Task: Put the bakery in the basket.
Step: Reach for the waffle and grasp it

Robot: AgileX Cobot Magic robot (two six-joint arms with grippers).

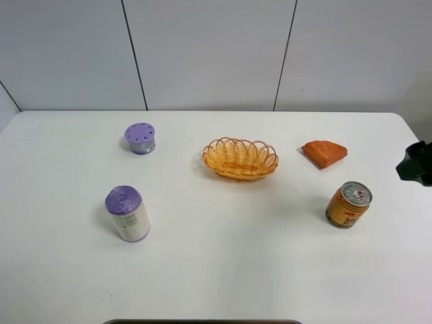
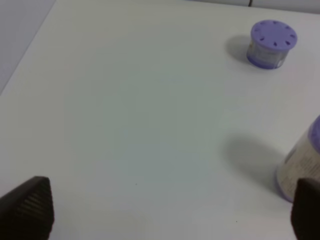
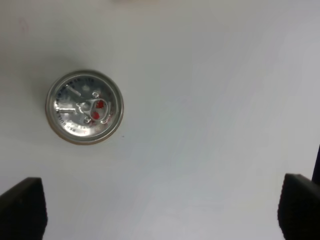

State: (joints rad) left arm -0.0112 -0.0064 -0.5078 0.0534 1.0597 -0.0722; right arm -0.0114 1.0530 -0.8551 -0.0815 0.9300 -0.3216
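place: probably lab test bench | cues: bare white table [image 1: 216,270], plain panelled wall [image 1: 209,47]

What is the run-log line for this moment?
bakery: on table, outside basket | basket: empty | left gripper: open, empty | right gripper: open, empty

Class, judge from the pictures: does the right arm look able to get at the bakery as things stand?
Probably yes. The right arm is at the edge of the table, the bakery lies uncovered just inward, and the can stands off that line, nearer the front.

orange bakery wedge [image 1: 325,153] right of empty wicker basket [image 1: 240,158]
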